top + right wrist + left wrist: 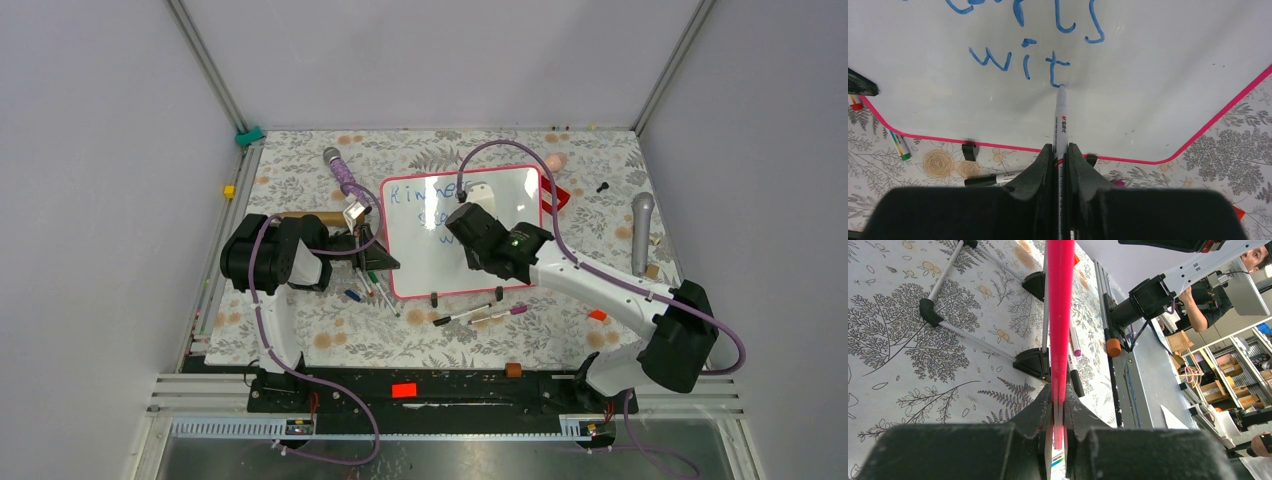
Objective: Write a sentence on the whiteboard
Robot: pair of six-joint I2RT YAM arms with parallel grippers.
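Pink-rimmed glossy white whiteboard [420, 262] sat edge-clamped in my left gripper [1058, 401]; right gripper [1061, 150] pinched a slim white marker [1061, 119], tip touching the whiteboard

The left hand [1059, 407] pinches the whiteboard [1060, 315] by its pink rim.

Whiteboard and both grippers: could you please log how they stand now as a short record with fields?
whiteboard: on the table, pink rim, partly written
writing: blue; the lowest line reads "wit"
left gripper: shut on the whiteboard's rim
right gripper: shut on a marker
marker tip: touching the board at the foot of the "t"
loose markers: lying off the board by its near edge
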